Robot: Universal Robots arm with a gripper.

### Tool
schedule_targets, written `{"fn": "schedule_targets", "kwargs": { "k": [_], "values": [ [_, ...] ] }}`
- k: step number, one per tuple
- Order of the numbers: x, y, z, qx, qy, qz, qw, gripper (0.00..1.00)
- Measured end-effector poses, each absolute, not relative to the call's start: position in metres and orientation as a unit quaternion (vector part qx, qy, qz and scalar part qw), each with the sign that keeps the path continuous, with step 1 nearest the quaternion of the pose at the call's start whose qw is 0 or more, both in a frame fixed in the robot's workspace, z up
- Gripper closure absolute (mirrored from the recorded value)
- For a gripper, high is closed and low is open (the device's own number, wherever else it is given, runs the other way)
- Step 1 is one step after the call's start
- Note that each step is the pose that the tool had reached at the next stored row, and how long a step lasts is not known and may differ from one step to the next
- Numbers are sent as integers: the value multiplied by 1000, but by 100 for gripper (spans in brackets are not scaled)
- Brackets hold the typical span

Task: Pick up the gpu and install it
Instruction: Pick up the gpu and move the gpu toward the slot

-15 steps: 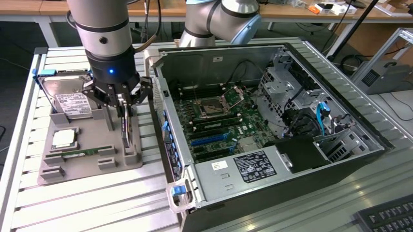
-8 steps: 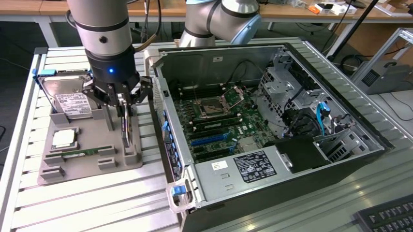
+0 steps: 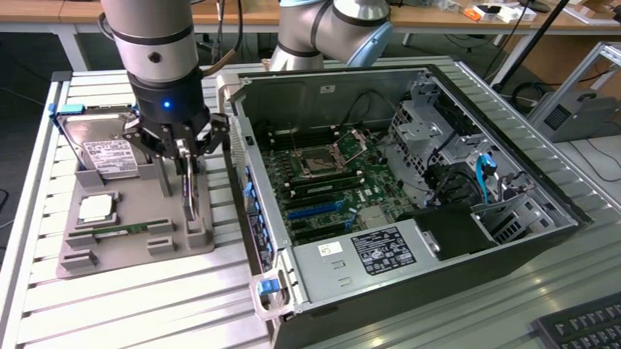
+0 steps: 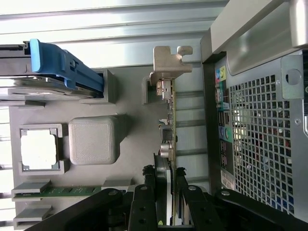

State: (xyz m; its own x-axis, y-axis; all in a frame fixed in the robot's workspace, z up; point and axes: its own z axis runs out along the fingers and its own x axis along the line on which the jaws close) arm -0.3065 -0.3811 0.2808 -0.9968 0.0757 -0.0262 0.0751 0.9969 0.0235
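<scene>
1. At the near edge, on the exterior view's right, a keyboard (image 3: pixel 582 327) is seen, cut off by the frame.
2. On the exterior view's left, a gray tray (image 3: pixel 126 256) is laid on the slatted desk (image 3: pixel 145 305). In its pockets are held a RAM stick (image 3: pixel 121 231), a processor chip (image 3: pixel 97 209) and, farthest back, a hard drive (image 3: pixel 102 153).
3. The gpu (image 3: pixel 191 198) is stood on edge in the tray's slot on the side nearest the case. Its silver bracket (image 4: pixel 169 62) is seen at one end in the wrist view.
4. The pincer (image 3: pixel 182 149) is drawn narrow onto the gpu's upper edge, with one finger set against each face, while the card's lower edge is seated in the tray.
5. Just beside the tray, a computer case (image 3: pixel 310 91) is laid open. A motherboard (image 3: pixel 321 182), a labelled metal box (image 3: pixel 380 251) and blue cables (image 3: pixel 482 178) are contained in it.
6. The gpu's faces are hardly shown, since it is viewed edge-on and is partly covered by the fingers. The motherboard's near slots are partly hidden by the case wall.
</scene>
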Motion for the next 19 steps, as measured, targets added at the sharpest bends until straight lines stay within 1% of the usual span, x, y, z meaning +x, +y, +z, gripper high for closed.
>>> {"fn": "schedule_targets", "kwargs": {
  "k": [19],
  "values": [
    [-306,-381,285,38,999,14,13,73]
  ]
}}
